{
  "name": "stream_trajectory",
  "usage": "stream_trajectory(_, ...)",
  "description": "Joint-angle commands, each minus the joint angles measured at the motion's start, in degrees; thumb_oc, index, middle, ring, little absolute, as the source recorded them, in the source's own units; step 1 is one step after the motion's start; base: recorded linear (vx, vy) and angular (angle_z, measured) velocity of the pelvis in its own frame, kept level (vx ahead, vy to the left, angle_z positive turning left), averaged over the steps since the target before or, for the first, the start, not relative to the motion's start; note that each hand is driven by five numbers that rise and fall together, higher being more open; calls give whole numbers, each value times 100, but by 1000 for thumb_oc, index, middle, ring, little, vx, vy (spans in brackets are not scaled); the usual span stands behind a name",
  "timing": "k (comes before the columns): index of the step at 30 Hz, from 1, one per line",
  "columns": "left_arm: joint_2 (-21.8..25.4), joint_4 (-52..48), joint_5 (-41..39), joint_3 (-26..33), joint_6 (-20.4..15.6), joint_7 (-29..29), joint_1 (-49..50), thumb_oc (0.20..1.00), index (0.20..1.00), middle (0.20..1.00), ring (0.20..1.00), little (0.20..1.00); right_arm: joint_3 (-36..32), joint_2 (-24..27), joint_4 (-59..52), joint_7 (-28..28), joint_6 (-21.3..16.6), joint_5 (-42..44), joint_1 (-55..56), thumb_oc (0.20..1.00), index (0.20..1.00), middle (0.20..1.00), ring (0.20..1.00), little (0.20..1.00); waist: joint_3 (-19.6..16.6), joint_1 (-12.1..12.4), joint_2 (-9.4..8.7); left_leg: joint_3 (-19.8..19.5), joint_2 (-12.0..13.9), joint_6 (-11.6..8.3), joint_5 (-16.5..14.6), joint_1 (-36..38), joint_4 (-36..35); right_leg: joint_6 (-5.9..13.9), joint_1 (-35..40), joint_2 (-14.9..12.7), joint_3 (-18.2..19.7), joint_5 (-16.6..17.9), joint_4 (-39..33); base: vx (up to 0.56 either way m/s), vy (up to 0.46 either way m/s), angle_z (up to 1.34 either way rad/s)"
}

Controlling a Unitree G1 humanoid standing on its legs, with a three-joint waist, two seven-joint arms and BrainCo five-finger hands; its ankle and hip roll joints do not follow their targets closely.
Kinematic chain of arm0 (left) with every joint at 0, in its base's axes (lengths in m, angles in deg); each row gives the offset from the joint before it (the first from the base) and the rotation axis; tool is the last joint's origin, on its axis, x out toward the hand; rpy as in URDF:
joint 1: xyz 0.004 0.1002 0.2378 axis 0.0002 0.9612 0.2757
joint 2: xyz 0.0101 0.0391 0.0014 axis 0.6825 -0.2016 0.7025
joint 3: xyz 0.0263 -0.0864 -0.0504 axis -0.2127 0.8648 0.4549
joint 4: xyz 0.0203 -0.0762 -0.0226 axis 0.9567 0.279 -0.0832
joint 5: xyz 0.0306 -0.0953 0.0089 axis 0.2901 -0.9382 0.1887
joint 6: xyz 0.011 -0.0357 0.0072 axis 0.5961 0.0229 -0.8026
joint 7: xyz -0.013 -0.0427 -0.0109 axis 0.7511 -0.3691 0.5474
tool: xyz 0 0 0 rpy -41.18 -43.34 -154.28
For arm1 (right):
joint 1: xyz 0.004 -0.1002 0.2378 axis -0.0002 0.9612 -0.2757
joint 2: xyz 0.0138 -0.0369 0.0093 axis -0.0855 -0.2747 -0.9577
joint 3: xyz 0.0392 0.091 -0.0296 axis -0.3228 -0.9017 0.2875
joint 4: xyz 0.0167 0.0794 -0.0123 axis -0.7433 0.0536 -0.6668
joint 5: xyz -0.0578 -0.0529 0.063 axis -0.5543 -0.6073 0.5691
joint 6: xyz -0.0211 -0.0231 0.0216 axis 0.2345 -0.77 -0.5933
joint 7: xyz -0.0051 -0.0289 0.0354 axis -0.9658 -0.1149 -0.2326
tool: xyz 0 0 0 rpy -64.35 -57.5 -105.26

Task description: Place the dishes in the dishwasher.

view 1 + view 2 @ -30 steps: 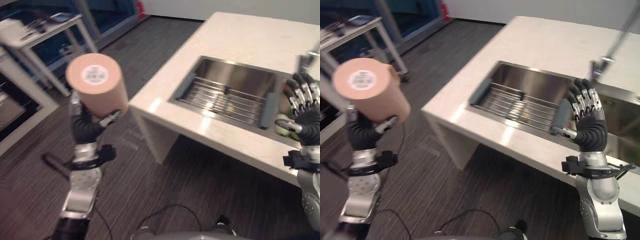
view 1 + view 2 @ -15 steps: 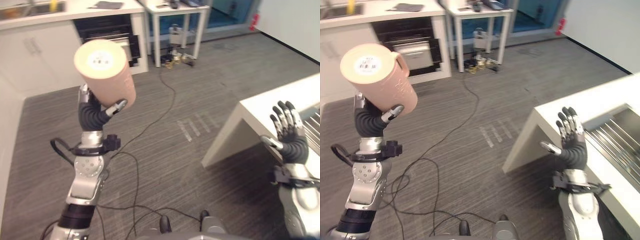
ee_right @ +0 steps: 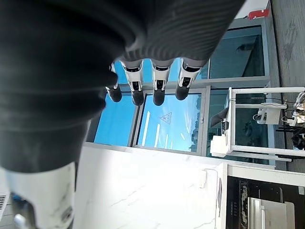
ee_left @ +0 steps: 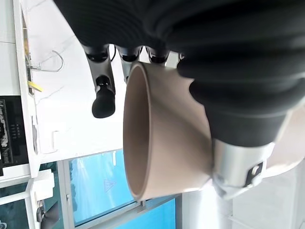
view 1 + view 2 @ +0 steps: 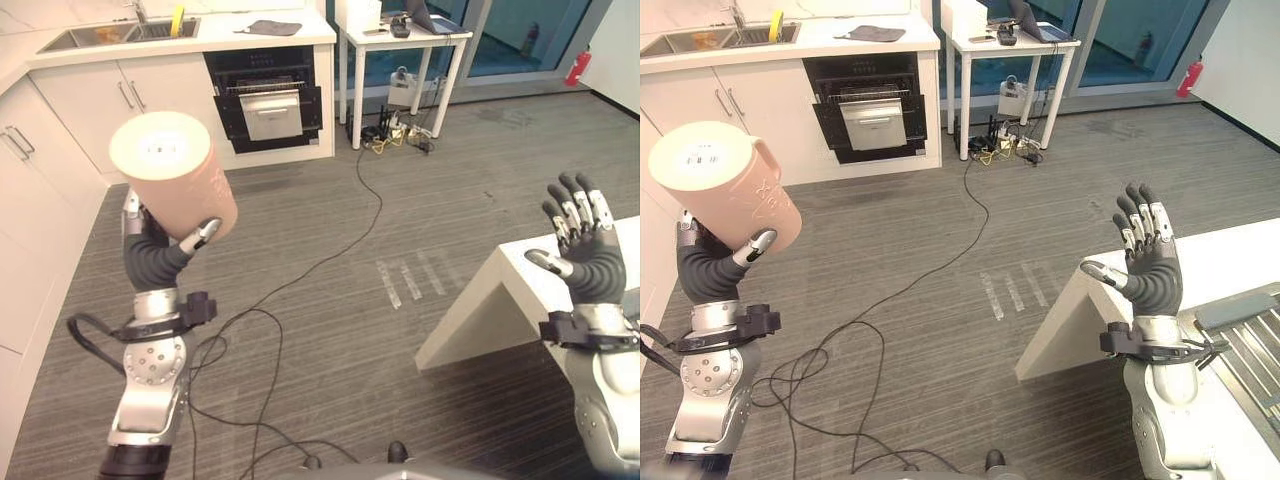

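My left hand (image 5: 158,262) is shut on a tall peach cup (image 5: 176,172), held up at the left with its stickered base turned toward me. In the left wrist view the cup's rim (image 4: 136,133) shows side-on, with the fingers (image 4: 102,98) curled round its wall. My right hand (image 5: 1150,268) is raised at the right, open, palm forward, holding nothing. It hangs over the corner of the white counter (image 5: 1230,262). Its straight fingers (image 3: 155,90) show in the right wrist view. A dark built-in appliance (image 5: 266,96) with a white front panel sits under the far counter.
The far counter (image 5: 200,35) carries a sink and a dark cloth. White cabinets (image 5: 30,210) line the left. A white table (image 5: 400,35) with a laptop stands at the back. Black cables (image 5: 330,255) trail over the grey floor. A sink rack (image 5: 1255,350) lies at the right edge.
The camera has swung left, from the sink counter to the room with the far kitchen units. The cup stays in my left hand. My right hand stays raised and open.
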Motion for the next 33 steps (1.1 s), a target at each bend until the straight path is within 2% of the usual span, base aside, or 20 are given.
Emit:
stream_trajectory(1,162,-306,-260,177,-318,26,-245,200,200,200,200,200,-125,221,-378,-86,-146,-32,-188,1000,1000,1000,1000,1000,-229,12,78,111,288,-57,-63,-14,25,15,50,-193,-312,-339,37,11,-109,19)
stream_trajectory(5,155,-291,-369,228,-313,-30,-132,200,200,200,200,200,-16,236,-347,-159,-60,212,-202,1000,1000,1000,1000,1000,-235,71,132,47,349,-110,-1,-40,25,-68,112,-104,-368,-437,37,17,-87,14)
stream_trajectory(9,125,-379,-601,273,-370,-173,-6,200,200,200,200,200,82,224,-439,-119,-141,26,-155,1000,1000,1000,1000,1000,-191,108,176,27,433,-176,88,-75,25,-105,162,-84,-401,-494,37,-6,-89,10)
stream_trajectory(13,121,-326,-766,258,-407,-173,-43,200,200,200,200,200,140,230,-359,-190,-68,2,-232,1000,1000,1000,1000,1000,-181,92,212,183,530,-256,70,-25,25,-99,241,-100,-499,-574,37,10,-8,13)
stream_trajectory(15,54,-297,-1003,92,-476,-377,-211,200,200,200,200,200,18,366,-323,-187,-105,-73,-110,1000,1000,1000,1000,1000,-74,-88,149,1242,650,-380,266,62,174,-45,311,-245,-917,-463,37,-51,152,44)
stream_trajectory(17,48,-173,-1050,-64,-473,-434,-529,200,200,200,200,200,-106,498,-181,-113,-228,-78,-189,1000,1000,1000,1000,1000,-18,-187,77,1690,715,-383,268,-75,304,11,346,-383,-1213,-419,37,-79,261,142)
stream_trajectory(20,68,-96,-928,-55,-293,-325,-632,200,200,200,200,200,-99,538,-122,-171,-168,225,-436,1000,1000,1000,1000,1000,-36,-166,140,1402,497,-244,185,71,29,96,342,-413,-1129,-401,42,28,312,78)
stream_trajectory(23,83,-87,-876,8,-258,-411,-638,200,200,200,200,200,-96,274,-244,-320,-162,146,-281,1000,1000,1000,1000,1000,-73,-201,152,1317,335,-111,3,135,25,218,269,-531,-1121,-346,213,81,277,-5)
stream_trajectory(26,105,-146,-762,0,-196,-439,-668,200,200,200,200,200,-42,165,-249,-226,-128,-167,-237,1000,1000,1000,1000,1000,-28,-195,103,1330,215,56,-84,127,25,351,-13,-765,-1162,-216,930,49,253,21)
stream_trajectory(29,126,-66,-638,-144,-175,-479,-863,200,200,200,200,200,40,127,-176,-184,-234,-146,-324,1000,1000,1000,1000,1000,105,-172,99,1189,167,181,-51,16,25,349,-463,-877,-1080,-84,2013,-2,190,18)
stream_trajectory(31,110,-26,-608,-157,-118,-496,-894,200,200,200,200,200,85,49,-176,-221,-78,-121,-287,1000,1000,1000,1000,1000,248,-203,95,1127,177,244,-50,22,25,308,-893,-832,-930,-49,2770,141,98,2)
stream_trajectory(32,121,-37,-636,-134,-94,-521,-881,200,200,200,200,200,78,37,-185,-241,-52,-111,-254,1000,1000,1000,1000,1000,256,-216,70,1139,178,231,-70,53,25,306,-903,-815,-958,-55,2612,268,-71,-8)
stream_trajectory(33,169,-94,-658,-98,-43,-546,-844,200,200,200,200,200,7,48,-215,-311,-65,10,-136,1000,1000,1000,1000,1000,267,-268,6,1161,181,179,-111,121,25,307,-871,-745,-1031,-123,2004,249,-188,-15)
